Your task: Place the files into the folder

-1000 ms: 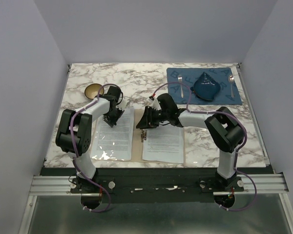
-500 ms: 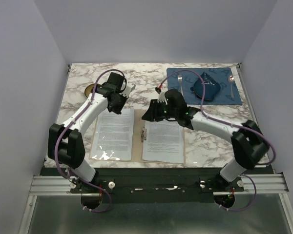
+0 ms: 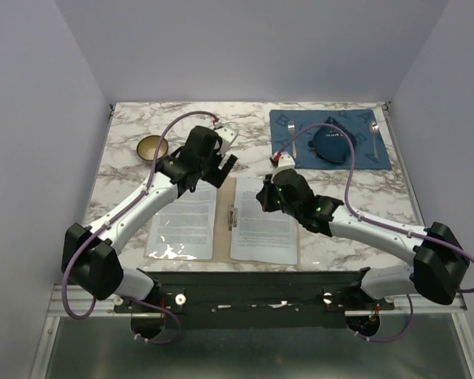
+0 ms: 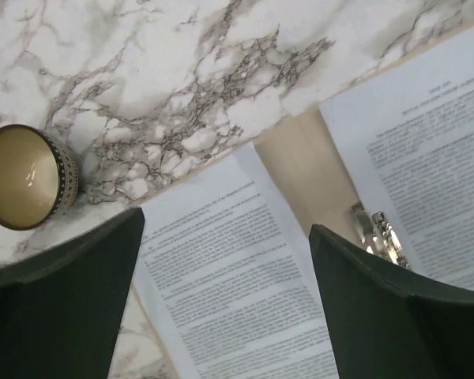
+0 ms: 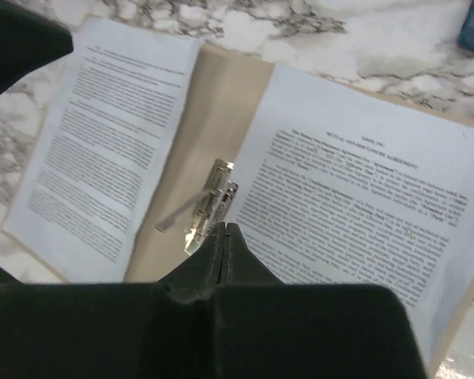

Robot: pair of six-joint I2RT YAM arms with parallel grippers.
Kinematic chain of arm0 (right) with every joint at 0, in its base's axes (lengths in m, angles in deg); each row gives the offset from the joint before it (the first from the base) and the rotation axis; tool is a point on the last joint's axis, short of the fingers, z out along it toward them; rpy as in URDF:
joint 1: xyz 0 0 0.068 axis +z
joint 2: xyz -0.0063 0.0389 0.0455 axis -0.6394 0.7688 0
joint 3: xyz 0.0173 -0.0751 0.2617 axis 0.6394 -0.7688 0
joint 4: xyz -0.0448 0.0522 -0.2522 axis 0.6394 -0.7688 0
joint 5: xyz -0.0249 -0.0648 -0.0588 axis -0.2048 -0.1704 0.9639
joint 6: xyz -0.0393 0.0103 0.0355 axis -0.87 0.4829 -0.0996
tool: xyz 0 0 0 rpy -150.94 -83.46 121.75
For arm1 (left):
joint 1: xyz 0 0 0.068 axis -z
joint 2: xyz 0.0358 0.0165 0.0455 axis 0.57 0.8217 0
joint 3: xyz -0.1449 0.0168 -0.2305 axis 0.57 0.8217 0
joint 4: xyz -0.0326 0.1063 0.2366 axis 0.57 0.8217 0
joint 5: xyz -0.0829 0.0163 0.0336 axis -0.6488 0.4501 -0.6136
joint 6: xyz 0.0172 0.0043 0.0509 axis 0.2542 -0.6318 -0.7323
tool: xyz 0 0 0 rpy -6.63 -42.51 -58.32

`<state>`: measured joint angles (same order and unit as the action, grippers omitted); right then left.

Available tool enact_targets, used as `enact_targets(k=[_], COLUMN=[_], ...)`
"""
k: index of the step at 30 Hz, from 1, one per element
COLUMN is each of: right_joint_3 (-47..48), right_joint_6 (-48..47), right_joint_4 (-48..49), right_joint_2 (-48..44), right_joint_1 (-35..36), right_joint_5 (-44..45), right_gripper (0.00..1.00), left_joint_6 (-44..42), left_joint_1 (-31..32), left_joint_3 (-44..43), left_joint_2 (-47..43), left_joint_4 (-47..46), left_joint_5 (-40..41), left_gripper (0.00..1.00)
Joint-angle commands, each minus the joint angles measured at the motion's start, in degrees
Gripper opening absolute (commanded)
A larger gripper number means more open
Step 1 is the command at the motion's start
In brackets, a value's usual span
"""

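Lower centre of the top view: the folder (image 3: 223, 237) is being shown lying open and flat on the table. One of the files (image 3: 186, 225) is being carried on each leaf, with the clip (image 3: 234, 217) lying on the spine between them. Over the right sheet's top, near the clip, the right gripper (image 5: 225, 229) is being held with jaws pressed together, nothing gripped. Farther up, over the left sheet's top edge, the left gripper (image 4: 225, 229) is being held with fingers wide apart, empty. A bowl (image 3: 152, 147) is sitting at upper left and a placemat (image 3: 332, 154) at upper right.
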<state>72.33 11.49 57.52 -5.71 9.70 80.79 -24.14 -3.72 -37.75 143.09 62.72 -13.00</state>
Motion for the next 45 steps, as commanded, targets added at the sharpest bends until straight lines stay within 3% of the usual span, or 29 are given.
enact_targets(k=[1,3,4,5,6,8,10,11,13,14,19,28,34,45], right_joint_3=[-3.8,-3.2,-3.2,-3.5,-3.9,-6.0,-7.5,-7.4,-6.8,-6.6,-8.7,-15.3,-14.7,-9.7], right_joint_6=[-2.4,-3.0,-2.3,-1.8,-1.4,-0.9,-1.5,-1.4,-0.8,-0.7,-1.3,-6.7,-8.6,-9.3], right_joint_4=[2.0,0.7,0.2,0.0,0.6,2.5,6.1,6.9,6.8,7.4,12.4,35.5,41.0,43.8], right_joint_2=[-2.3,-1.8,-2.0,-2.2,-2.7,-4.0,-4.6,-4.2,-3.3,-2.2,-1.0,4.5,9.0,17.9], right_joint_1=[0.8,0.8,0.9,0.8,0.8,0.8,0.8,0.8,0.9,0.9,2.1,2.8,2.8,2.8], right_joint_5=[6.7,6.5,6.4,6.1,5.7,5.2,4.7,5.0,4.9,3.5,2.9,-4.8,-4.9,-6.9], right_gripper=[0.01,0.02,0.11,0.41,0.57,0.75,0.69,0.39,0.1,0.01,0.01,0.01,0.01,0.01], left_joint_6=[0.6,2.2,2.4,2.4,2.6,3.2,5.2,5.5,10.4,11.4,16.7,18.8,19.1,18.8], left_joint_1=[2.5,2.5,2.6,2.9,4.1,5.4,5.9,5.9,5.9,5.9,6.1,5.9,4.9,4.7], left_joint_3=[3.4,-1.3,-0.1,2.0,3.8,5.1,2.6,1.7,-0.2,-0.7,-6.4,-11.4,-12.1,-11.7], left_joint_2=[-0.8,5.9,5.5,4.3,2.1,2.6,7.1,9.0,13.3,14.4,22.2,30.9,33.5,36.3], left_joint_4=[-4.4,2.4,0.6,-2.4,-7.4,-8.3,-6.7,-5.8,-4.7,-4.7,-1.5,1.4,2.9,4.6], left_joint_5=[4.6,3.2,2.0,2.3,2.3,2.6,2.9,3.3,3.7,3.2,-2.8,-8.6,-12.2,-6.6], left_gripper=[0.99,0.99,0.99,0.99,0.99,0.99,0.99,0.99,0.99,0.99,0.99,0.98,0.96,0.93])
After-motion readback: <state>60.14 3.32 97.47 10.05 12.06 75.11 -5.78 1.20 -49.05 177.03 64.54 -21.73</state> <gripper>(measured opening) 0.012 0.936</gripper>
